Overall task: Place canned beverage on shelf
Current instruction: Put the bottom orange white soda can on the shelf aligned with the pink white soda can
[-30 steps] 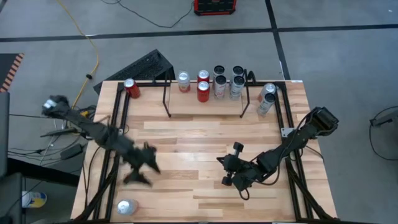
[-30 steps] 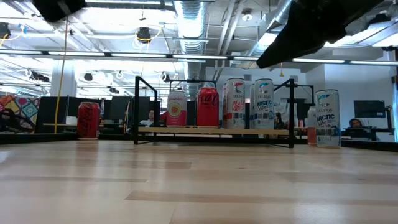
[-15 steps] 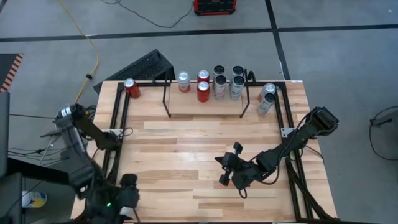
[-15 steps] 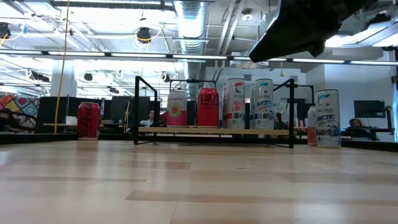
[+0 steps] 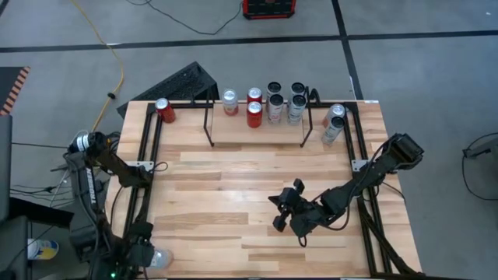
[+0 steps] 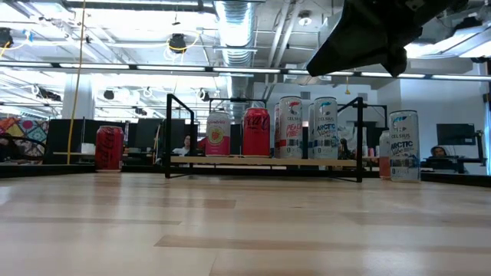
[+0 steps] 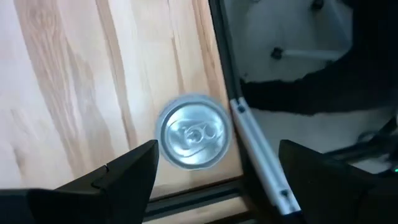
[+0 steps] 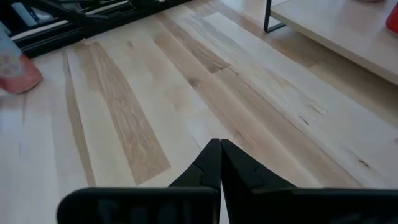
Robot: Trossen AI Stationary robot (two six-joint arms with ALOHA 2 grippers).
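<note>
A silver canned beverage [image 7: 193,132] stands upright on its base at the table's near left corner [image 5: 159,258], beside the black side rail. My left gripper [image 7: 214,180] hovers over it, open and pointing steeply down, one finger on either side of the can's top and clear of it [image 5: 146,253]. The shelf [image 5: 257,132], a light board on thin black uprights, stands at the far edge with several cans on it [image 6: 265,161]. My right gripper [image 5: 278,215] is shut and holds nothing, above the table's middle right [image 8: 219,163].
A red can [image 5: 164,109] stands at the far left corner, outside the shelf. Two white cans [image 5: 333,123] stand to the right of the shelf. Black tubular rails [image 5: 148,155] run along both sides of the table. Bare wood [image 5: 233,187] lies between the shelf and the grippers.
My left gripper has swung from the table's middle left toward the near left corner and tipped over to point down at the silver can, staying open. My right gripper has rolled about its own axis without leaving its place. No can has moved.
</note>
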